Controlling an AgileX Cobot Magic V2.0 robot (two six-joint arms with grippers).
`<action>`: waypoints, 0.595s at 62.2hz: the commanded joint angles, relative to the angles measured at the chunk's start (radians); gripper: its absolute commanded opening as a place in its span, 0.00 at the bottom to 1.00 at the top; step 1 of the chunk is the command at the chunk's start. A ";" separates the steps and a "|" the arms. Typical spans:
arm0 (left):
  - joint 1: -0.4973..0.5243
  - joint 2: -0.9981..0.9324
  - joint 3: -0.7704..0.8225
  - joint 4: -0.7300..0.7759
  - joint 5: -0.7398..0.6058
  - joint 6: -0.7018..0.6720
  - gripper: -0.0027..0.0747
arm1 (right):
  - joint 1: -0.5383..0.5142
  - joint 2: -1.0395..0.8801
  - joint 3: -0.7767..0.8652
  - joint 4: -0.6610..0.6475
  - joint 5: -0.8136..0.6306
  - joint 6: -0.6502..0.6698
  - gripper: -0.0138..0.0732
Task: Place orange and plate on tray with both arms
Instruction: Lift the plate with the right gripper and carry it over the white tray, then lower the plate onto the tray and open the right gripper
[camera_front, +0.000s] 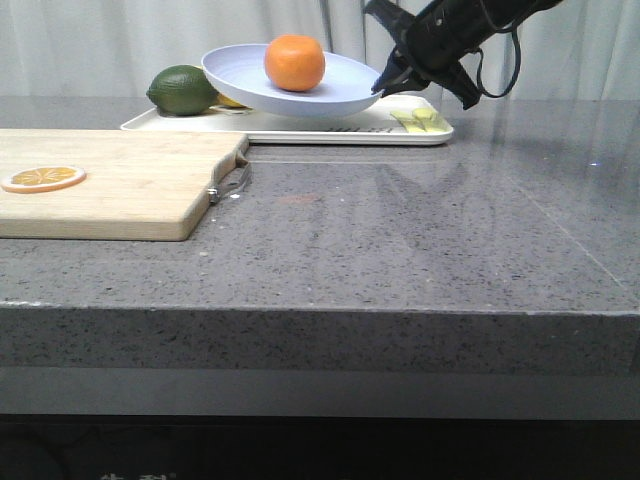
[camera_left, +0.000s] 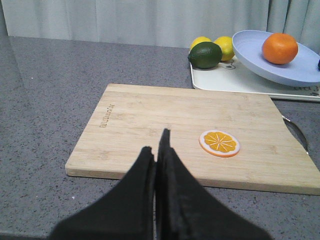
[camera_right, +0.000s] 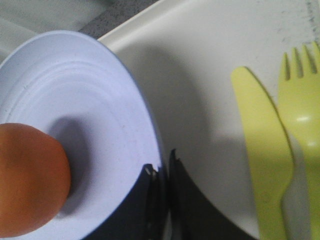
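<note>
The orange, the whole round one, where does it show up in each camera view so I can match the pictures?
Front view: the orange sits in the plate, top centre, above the tray.
Left wrist view: upper right corner, again in the plate.
Right wrist view: lower left edge, cut off by the frame, close up.
Shared landmark: the pale blue plate holding it, gripped at its rim by the right gripper.

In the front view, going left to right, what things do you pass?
Dried orange slice on the wooden cutting board → dark green avocado → whole orange in the pale blue plate → black right gripper → yellow-green cutlery.
</note>
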 joint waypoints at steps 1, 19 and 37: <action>0.000 0.013 -0.025 -0.011 -0.084 -0.008 0.01 | -0.009 -0.084 -0.040 0.054 -0.088 0.007 0.09; 0.000 0.013 -0.025 -0.011 -0.084 -0.008 0.01 | -0.019 -0.083 -0.040 0.052 -0.088 0.007 0.17; 0.000 0.013 -0.025 -0.011 -0.084 -0.008 0.01 | -0.019 -0.083 -0.040 0.048 -0.079 0.007 0.29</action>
